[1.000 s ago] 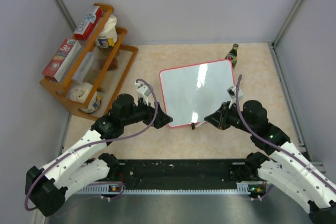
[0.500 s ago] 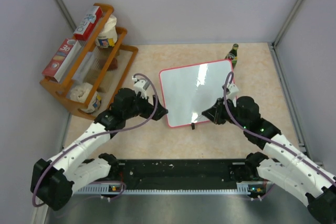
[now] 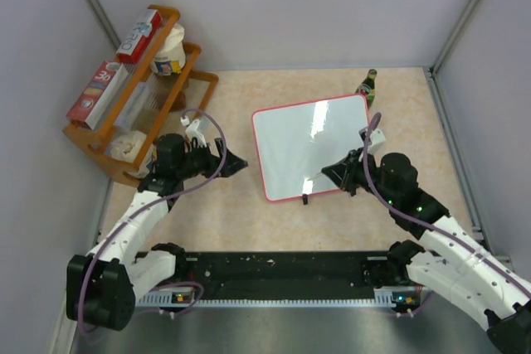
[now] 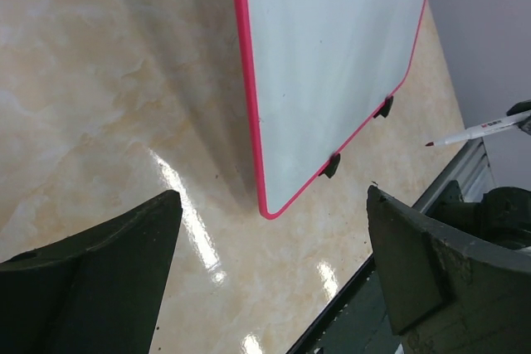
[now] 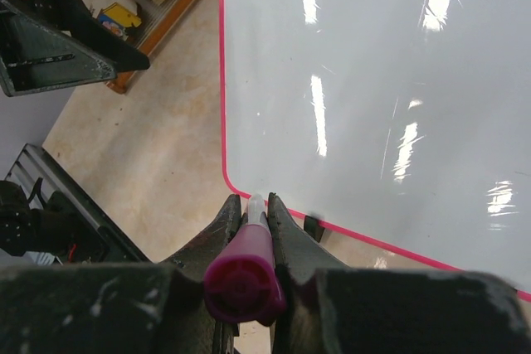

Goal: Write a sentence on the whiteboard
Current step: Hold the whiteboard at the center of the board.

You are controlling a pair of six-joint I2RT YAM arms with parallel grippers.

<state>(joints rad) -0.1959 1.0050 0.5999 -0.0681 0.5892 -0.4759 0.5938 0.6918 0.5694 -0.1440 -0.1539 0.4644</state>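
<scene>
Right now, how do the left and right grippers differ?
The left gripper has its fingers wide open and holds nothing; the right gripper has its fingers shut on a marker. The left gripper sits apart from the whiteboard, off its left edge; the right gripper is at the near edge, with the marker tip over it. Both face the whiteboard, which has no writing yet.

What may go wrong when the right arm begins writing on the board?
1. The left gripper is open and apart from the whiteboard, so nothing holds it; the pen may push it away.
2. The bottle stands at its far right corner; a sliding board might knock it over.
</scene>
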